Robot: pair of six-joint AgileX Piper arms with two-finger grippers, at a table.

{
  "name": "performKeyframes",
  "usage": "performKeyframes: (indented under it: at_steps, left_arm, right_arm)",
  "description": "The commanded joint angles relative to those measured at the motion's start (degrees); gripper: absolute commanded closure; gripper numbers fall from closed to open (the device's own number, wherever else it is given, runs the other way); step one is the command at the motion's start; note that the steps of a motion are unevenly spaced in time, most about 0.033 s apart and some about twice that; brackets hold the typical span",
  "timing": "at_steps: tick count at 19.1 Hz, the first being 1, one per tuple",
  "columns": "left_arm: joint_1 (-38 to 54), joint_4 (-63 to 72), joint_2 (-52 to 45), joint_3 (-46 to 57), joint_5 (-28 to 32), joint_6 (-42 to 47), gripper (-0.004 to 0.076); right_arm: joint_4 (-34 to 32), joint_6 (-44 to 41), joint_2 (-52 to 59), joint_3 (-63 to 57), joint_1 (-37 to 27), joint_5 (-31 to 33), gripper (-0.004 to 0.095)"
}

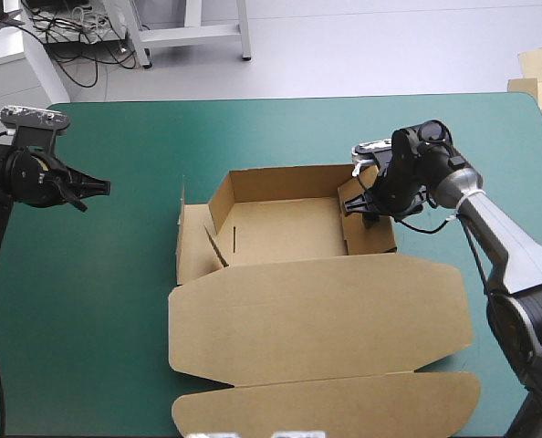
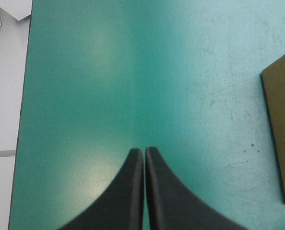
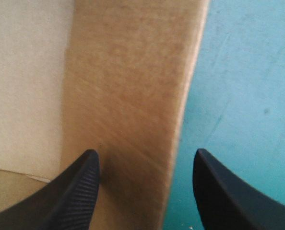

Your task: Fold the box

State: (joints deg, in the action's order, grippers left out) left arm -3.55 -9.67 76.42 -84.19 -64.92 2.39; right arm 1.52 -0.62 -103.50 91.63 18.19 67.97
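Observation:
The brown box (image 1: 285, 228) lies mid-table as an open tray with its far wall raised. Its wide lid (image 1: 317, 310) lies flat toward the near edge, and the left side flap (image 1: 193, 245) stands only partly up. My right gripper (image 1: 363, 208) is open at the tray's right wall (image 3: 133, 96). It straddles that wall, one finger inside the tray and the other over the teal-green cover outside (image 3: 146, 153). My left gripper (image 1: 100, 187) is shut on nothing, over bare cover well left of the box (image 2: 143, 150). A corner of the box (image 2: 282, 134) shows ahead of it to one side.
Pale sheets of board (image 1: 540, 73) lie beyond the table's far right corner. The table's edge (image 2: 22, 120) runs beside my left gripper, with floor past it. Bare teal-green cover (image 1: 116, 301) spreads left of the box.

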Motion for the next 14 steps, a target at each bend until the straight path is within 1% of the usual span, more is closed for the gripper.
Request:
performKeyframes:
  at_steps: [1,3,6,8,10,11,14]
  left_arm:
    - [0.14,0.96,-1.55,-1.61,1.89,0.49,0.0728]
    - [0.14,2.67,-1.55,-1.61,1.76,0.30,0.0728]
    - [0.14,2.38,-1.55,-1.61,1.09,0.30,0.0728]
    - [0.14,2.14,-1.55,-1.61,0.74,0.30,0.0728]
    - [0.14,2.14,-1.43,-1.61,0.74,0.30,0.0734]
    - [0.14,2.14,-1.30,-1.61,0.64,0.42,0.0734]
    - [0.02,2.14,-0.44,-1.61,0.53,0.54,0.0734]
  right_arm:
    - [2.78,0.62,1.69,1.34,0.00,-4.41,0.0369]
    - [3.36,0.13,0.95,1.34,0.00,-5.99,0.0369]
    - [2.68,0.04,-1.34,1.34,0.00,-5.01,0.0370]
    - [3.02,0.04,-2.99,1.34,0.00,-4.14,0.0461]
    - [3.00,-0.70,-2.87,1.47,0.00,-3.79,0.0864]
    - [2.85,-1.32,-2.75,1.70,-0.11,-3.44,0.0918]
    - [3.14,-1.15,-0.89,2.92,-1.35,-1.70,0.0928]
